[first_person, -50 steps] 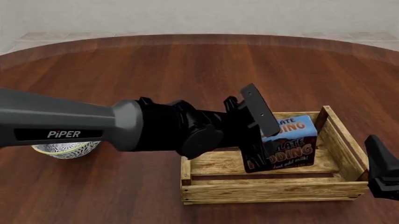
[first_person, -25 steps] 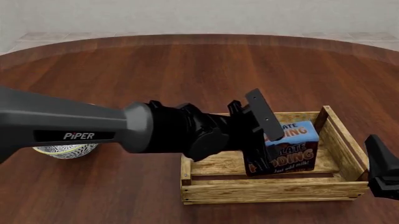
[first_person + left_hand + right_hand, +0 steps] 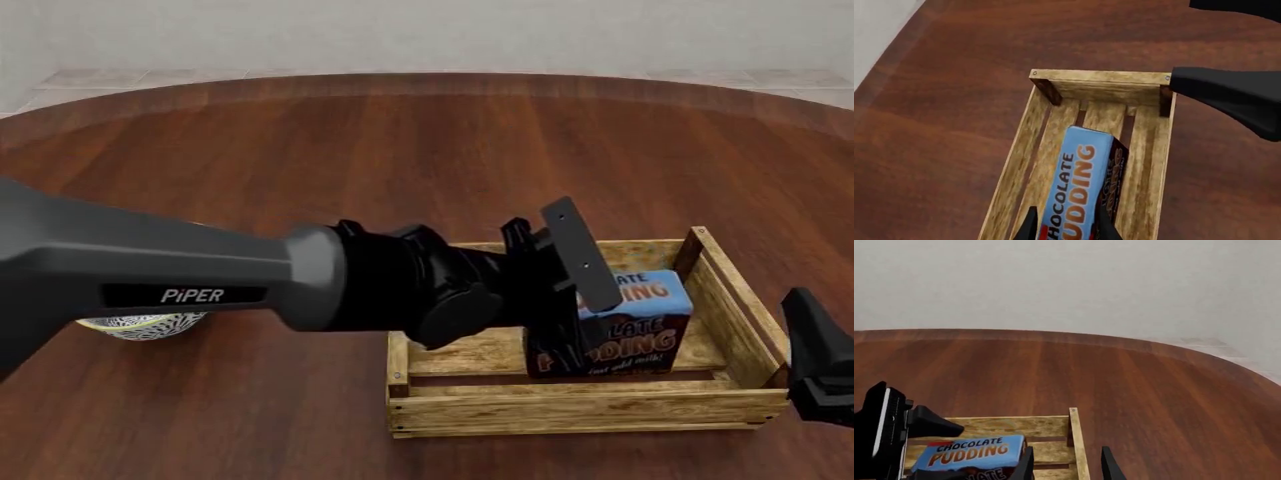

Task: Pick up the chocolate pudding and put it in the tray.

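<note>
The chocolate pudding [image 3: 630, 322] is a blue-topped, brown-fronted carton, standing low inside the tray [image 3: 587, 411], a light wooden slat crate at the front right of the table. My left gripper [image 3: 561, 336] reaches in from the left and is shut on the carton's near end. In the left wrist view its two fingers [image 3: 1029, 227] flank the chocolate pudding [image 3: 1077, 182] over the tray [image 3: 1101, 76] slats. My right gripper [image 3: 817, 362] stays beside the tray's right end, open and holding nothing. The right wrist view shows the chocolate pudding [image 3: 971, 452] and the tray [image 3: 1076, 440] beyond the right gripper [image 3: 1066, 471].
A round patterned bowl [image 3: 140, 325] sits at the left, mostly hidden under my left arm [image 3: 174, 280]. The right arm [image 3: 1231, 95] crosses the left wrist view past the tray's far end. Dark wooden table [image 3: 400, 150] stretches behind the tray.
My left gripper has sunk lower and shifted a little to the right, bringing the chocolate pudding down into the tray. The right arm has not moved.
</note>
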`<action>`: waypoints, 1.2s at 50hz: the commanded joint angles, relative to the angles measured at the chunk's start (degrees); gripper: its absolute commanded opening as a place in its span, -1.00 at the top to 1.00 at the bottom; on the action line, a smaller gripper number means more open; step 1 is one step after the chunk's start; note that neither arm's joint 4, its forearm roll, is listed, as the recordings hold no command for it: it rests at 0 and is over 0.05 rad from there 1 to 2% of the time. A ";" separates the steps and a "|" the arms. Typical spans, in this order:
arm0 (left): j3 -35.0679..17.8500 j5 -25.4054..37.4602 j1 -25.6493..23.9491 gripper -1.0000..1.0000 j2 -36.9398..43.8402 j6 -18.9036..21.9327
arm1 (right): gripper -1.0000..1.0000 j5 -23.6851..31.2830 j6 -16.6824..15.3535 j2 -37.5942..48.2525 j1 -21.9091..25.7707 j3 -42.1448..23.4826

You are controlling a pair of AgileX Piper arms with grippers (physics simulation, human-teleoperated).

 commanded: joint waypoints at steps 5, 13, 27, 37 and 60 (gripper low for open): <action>0.09 0.18 -0.36 1.00 1.27 0.63 | -1.00 0.19 0.22 -0.22 -0.14 0.03; 0.00 -0.08 -0.21 1.00 1.81 0.60 | -1.00 0.56 0.22 -0.63 -0.17 0.03; -0.52 -0.12 -0.50 1.00 2.77 -0.34 | -1.00 0.33 0.29 -0.35 -0.18 -0.06; -0.19 -0.32 -0.91 -1.00 2.89 0.76 | -1.00 0.30 0.45 -0.38 -0.26 0.03; -0.32 -0.12 -0.67 -1.00 2.70 0.63 | -1.00 0.76 0.37 -0.83 -0.22 0.00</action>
